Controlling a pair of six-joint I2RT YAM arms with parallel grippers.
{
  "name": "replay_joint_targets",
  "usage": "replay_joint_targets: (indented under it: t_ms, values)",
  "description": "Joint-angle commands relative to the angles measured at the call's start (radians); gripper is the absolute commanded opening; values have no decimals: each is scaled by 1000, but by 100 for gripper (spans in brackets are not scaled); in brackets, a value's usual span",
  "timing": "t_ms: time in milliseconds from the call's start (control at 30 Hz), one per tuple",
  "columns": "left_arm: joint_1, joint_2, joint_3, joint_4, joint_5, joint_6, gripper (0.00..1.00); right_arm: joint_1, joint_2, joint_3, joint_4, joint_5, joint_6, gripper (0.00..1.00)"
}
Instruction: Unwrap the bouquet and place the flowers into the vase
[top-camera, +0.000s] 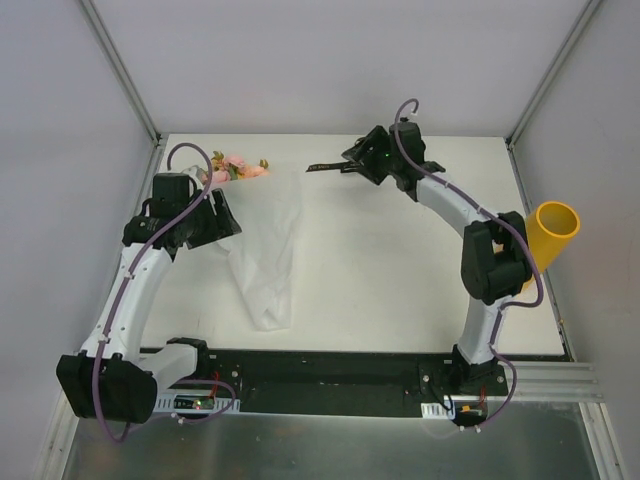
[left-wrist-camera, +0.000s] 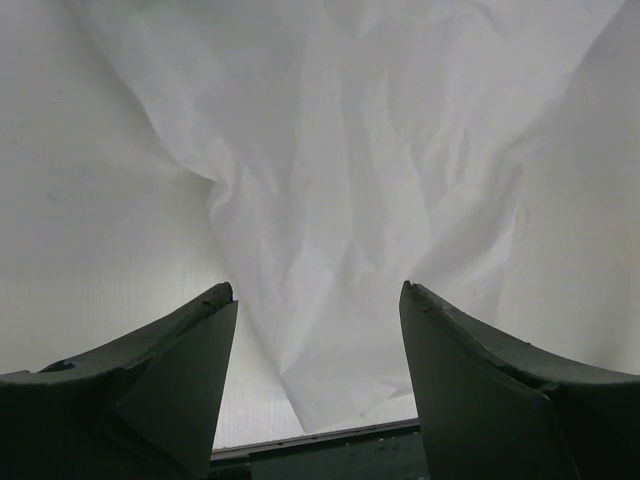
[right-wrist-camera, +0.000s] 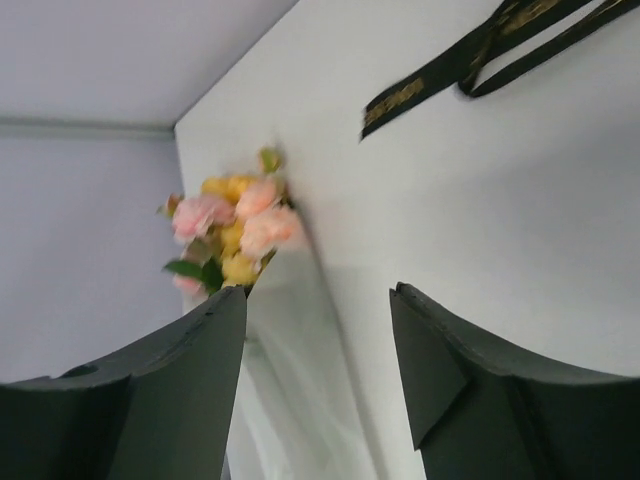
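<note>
The bouquet lies at the table's back left. Its pink and yellow flowers rest at the top of the white paper, which narrows towards the near edge. My left gripper hovers over the paper's left side, open, with only paper below its jaws. My right gripper stands open at the back centre and points towards the flowers, nothing between its fingers. The yellow vase stands at the right edge, behind the right arm.
A black ribbon lies loose on the table just left of the right gripper. Grey walls enclose the table on three sides. The arms' black base rail runs along the near edge.
</note>
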Motion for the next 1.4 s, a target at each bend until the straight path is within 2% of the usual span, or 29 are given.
replay_joint_targets:
  t_ms: [0, 67, 133, 200, 367, 500, 567, 667, 767, 867, 1033, 1167, 1367]
  values:
    - [-38, 9, 57, -40, 82, 8, 68, 97, -45, -88, 145, -162, -31, 64]
    - [-44, 7, 57, -40, 79, -9, 67, 136, -23, -99, 163, -179, -5, 61]
    - [-44, 0, 59, -43, 47, -12, 65, 173, 1, -142, 250, -193, 44, 56]
    - [-47, -5, 78, -84, -37, 11, 63, 200, 30, -177, 322, -194, 87, 52]
    - [-46, -15, 149, -164, -227, 47, 68, 274, 75, -167, 327, -183, 85, 50]
    - [-46, -55, 146, -158, -286, 8, 70, 350, 104, -96, 297, -182, 79, 49]
    - [-43, -43, 157, -155, -298, 46, 71, 404, 107, -46, 240, -170, 53, 49]
    - [-21, 10, 242, -210, -335, 70, 71, 496, 92, 5, 147, -81, 6, 49]
    - [-18, 11, 316, -247, -384, 57, 71, 568, 76, -1, 125, -15, -14, 53]
    - [-17, -32, 364, -250, -364, 34, 72, 619, 69, 8, 67, 79, -83, 54]
    - [-17, -45, 407, -258, -192, -25, 70, 668, 104, 100, -58, 201, -187, 56]
    - [-17, -26, 366, -264, -226, -13, 70, 708, 129, 150, -116, 304, -273, 59]
    - [-11, 24, 252, -275, -295, 14, 72, 730, 167, 174, -116, 275, -275, 59]
